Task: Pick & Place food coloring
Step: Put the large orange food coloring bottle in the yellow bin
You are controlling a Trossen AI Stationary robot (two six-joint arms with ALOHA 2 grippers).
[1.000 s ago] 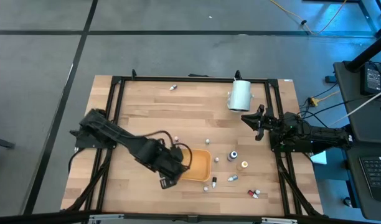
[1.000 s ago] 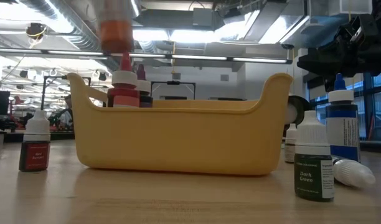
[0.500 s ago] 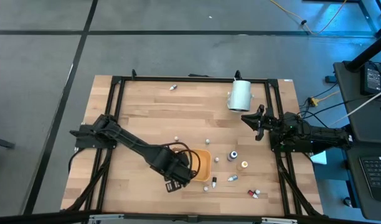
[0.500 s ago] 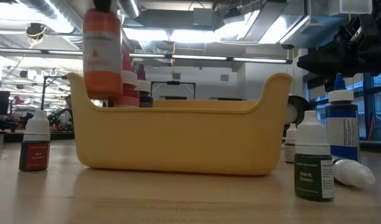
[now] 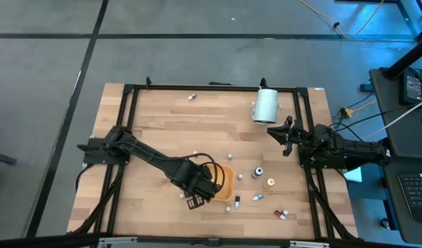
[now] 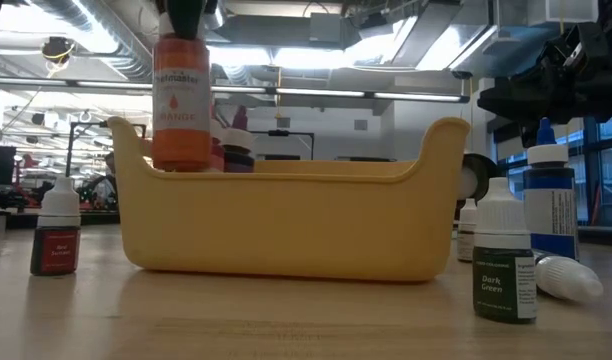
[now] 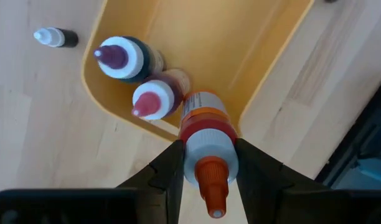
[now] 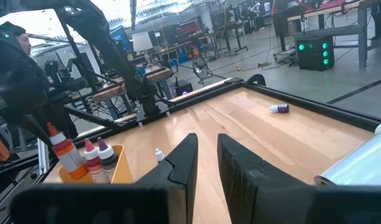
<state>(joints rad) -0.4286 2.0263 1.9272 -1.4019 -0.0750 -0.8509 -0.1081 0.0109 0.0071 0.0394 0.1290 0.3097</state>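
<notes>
An orange-capped food coloring bottle (image 7: 206, 152) hangs over the near corner of the yellow tray (image 7: 253, 56), just beside the purple-capped bottle (image 7: 119, 57) and red-capped bottle (image 7: 152, 101) standing inside. The risk, judging from this position, is that the bottle sits close to the tray's rim (image 6: 136, 140): released here it could catch the wall and topple outside, or knock its neighbours over as it settles. The left gripper (image 7: 206, 165) is partly closed, its two fingers clamped on the bottle's white collar below the cap, holding it upright. The right gripper (image 8: 203, 165) waits at the table's right edge, fingers nearly together with nothing between them. More bottles lie loose on the wooden table (image 5: 163, 124), among them a dark green one (image 6: 504, 250).
</notes>
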